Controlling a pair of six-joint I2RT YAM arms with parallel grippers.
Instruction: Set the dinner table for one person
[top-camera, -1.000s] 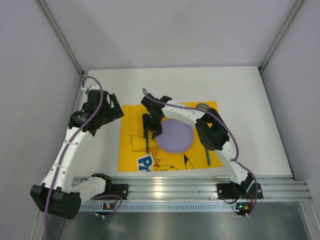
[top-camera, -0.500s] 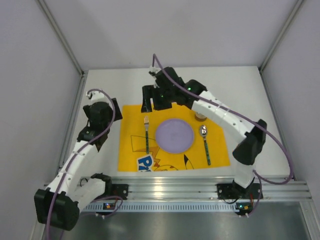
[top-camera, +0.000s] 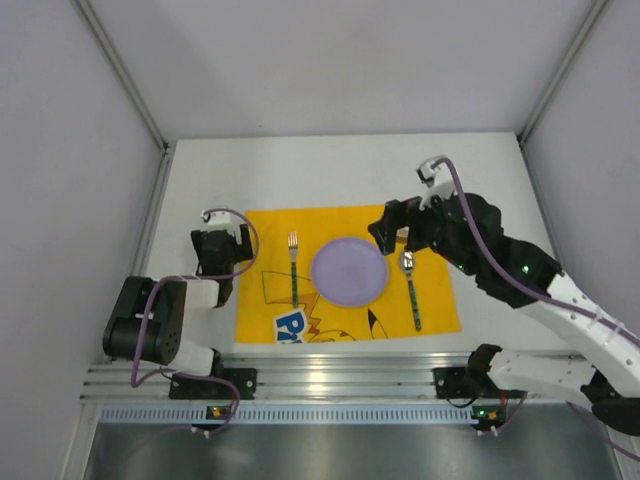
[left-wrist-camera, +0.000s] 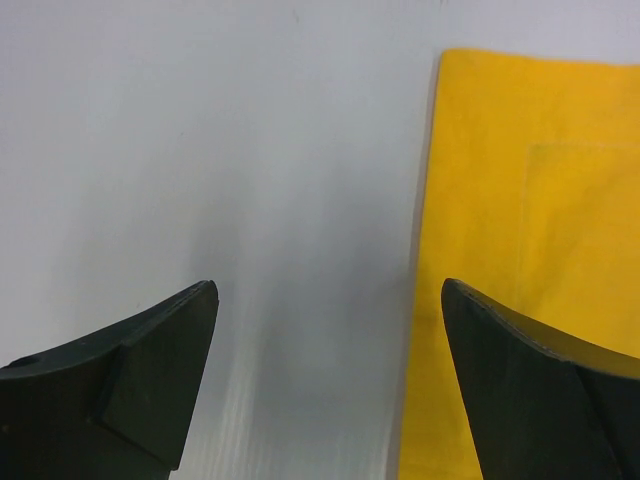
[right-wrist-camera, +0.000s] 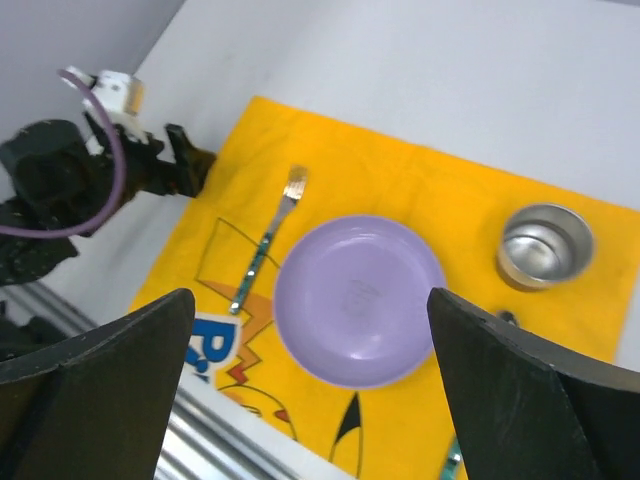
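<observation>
The white dinner table (top-camera: 300, 170) carries a yellow cartoon mat (top-camera: 340, 225). On the mat lie a purple plate (top-camera: 349, 271), a fork (top-camera: 293, 268) to its left and a spoon (top-camera: 411, 290) to its right. My right gripper (top-camera: 392, 226) hangs open and empty above the mat's far right; its wrist view shows the plate (right-wrist-camera: 360, 300) and the fork (right-wrist-camera: 268, 240) between the open jaws, and a steel cup (right-wrist-camera: 545, 245) beyond the right jaw. The cup is hidden under the arm in the top view. My left gripper (top-camera: 232, 252) is open and empty, low over the table (left-wrist-camera: 250, 180) at the mat's left edge (left-wrist-camera: 520, 250).
Grey walls close in the table on the left, far and right sides. An aluminium rail (top-camera: 340, 375) with both arm bases runs along the near edge. The left arm is folded back near its base (top-camera: 150, 330).
My right arm left the fork on the mat, lifted away and swung to the right side. My left arm folded back and came down beside the mat's left edge.
</observation>
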